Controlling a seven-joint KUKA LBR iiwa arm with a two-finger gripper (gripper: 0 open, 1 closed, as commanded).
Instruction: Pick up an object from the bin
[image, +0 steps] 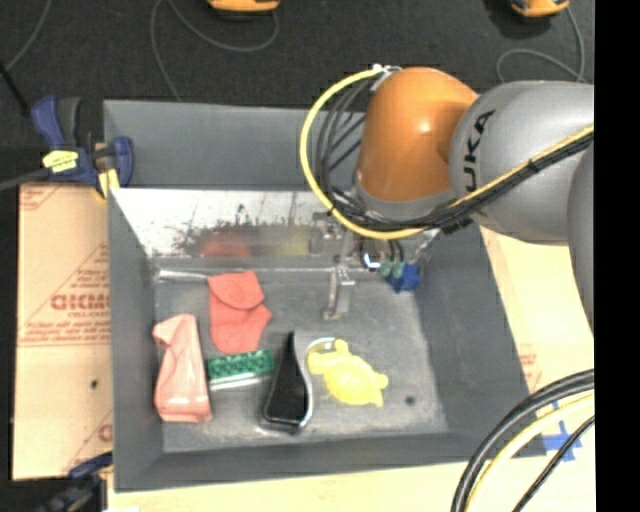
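My gripper (335, 305) hangs under the orange-domed wrist, over the bare floor in the middle of the bin, with nothing seen in it. A yellow duck-shaped toy (347, 377) lies just below it, toward the front. Beside the toy, a black glossy oblong thing (286, 390) leans with its tip pointing to the back. Left of the gripper, a crumpled coral-red cloth (238, 308) lies on the floor.
A green ridged block (238, 367) lies between the black thing and a pink soft bag-like thing (182, 368) at the front left. The bin's sloped back wall rises close behind the gripper. The arm covers the bin's back right corner.
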